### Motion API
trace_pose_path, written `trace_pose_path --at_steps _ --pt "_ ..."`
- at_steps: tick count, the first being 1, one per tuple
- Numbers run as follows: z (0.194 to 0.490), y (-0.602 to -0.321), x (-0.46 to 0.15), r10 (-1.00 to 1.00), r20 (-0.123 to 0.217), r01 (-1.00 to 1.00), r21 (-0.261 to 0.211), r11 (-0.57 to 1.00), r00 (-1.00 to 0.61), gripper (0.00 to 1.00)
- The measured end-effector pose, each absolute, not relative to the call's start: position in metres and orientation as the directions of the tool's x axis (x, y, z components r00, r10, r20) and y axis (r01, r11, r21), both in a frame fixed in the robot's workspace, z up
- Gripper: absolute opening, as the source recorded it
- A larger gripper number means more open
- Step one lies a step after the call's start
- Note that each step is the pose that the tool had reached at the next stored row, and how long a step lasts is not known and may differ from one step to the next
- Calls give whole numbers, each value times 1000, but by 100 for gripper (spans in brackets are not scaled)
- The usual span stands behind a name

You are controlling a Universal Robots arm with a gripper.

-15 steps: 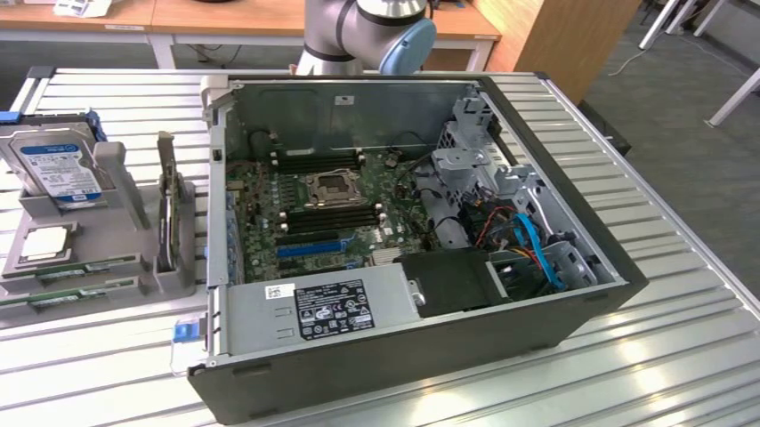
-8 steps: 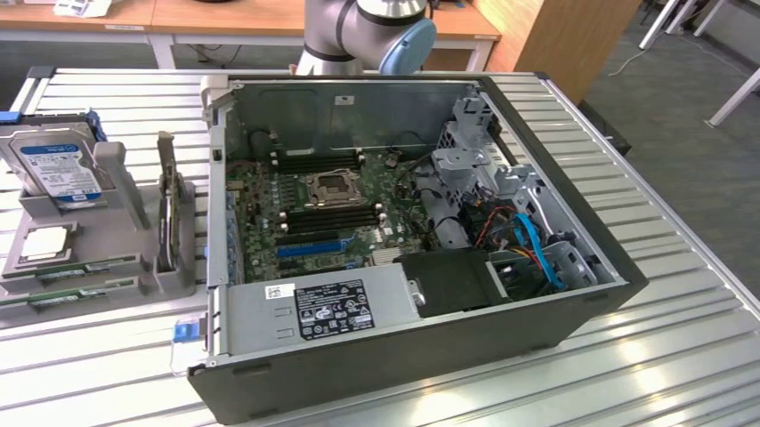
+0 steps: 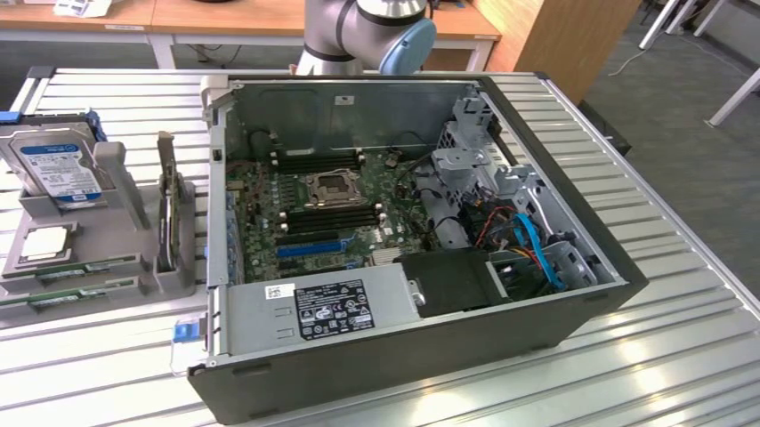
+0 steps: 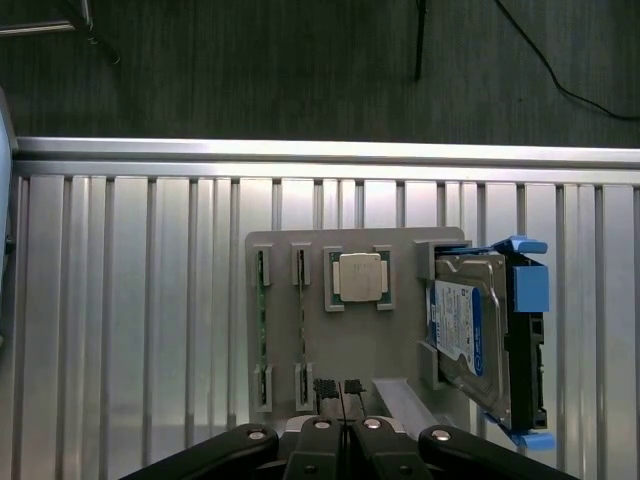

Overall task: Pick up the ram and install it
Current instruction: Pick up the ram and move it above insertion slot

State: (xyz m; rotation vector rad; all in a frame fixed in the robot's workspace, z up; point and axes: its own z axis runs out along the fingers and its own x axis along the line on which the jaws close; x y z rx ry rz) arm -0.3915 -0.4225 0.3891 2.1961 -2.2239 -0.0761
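Grey holder tray (image 3: 128, 277) sits on the slatted metal counter (image 3: 665, 356) at the exterior view's lower left, just beside the open pc case (image 3: 570, 294). Ram (image 3: 84, 265) rests on edge in a tray slot, w/ a 2nd stick (image 3: 60, 299) just beside it. A cpu (image 3: 45, 242) and blue-labelled hdd (image 3: 60, 169) share the tray. Claw (image 4: 340, 390) is pinched fully closed w/ nothing in it, hanging above the tray, well apart from the ram.

Ram (image 3: 81, 266) in tray (image 3: 105, 238) beside open computer (image 3: 416, 365)
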Motion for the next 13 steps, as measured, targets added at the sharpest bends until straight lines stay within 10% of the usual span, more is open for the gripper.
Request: trace_pose_path --at_steps 13 --pt "389 -423 -391 -1000 -23 -999 45 12 -13 30"
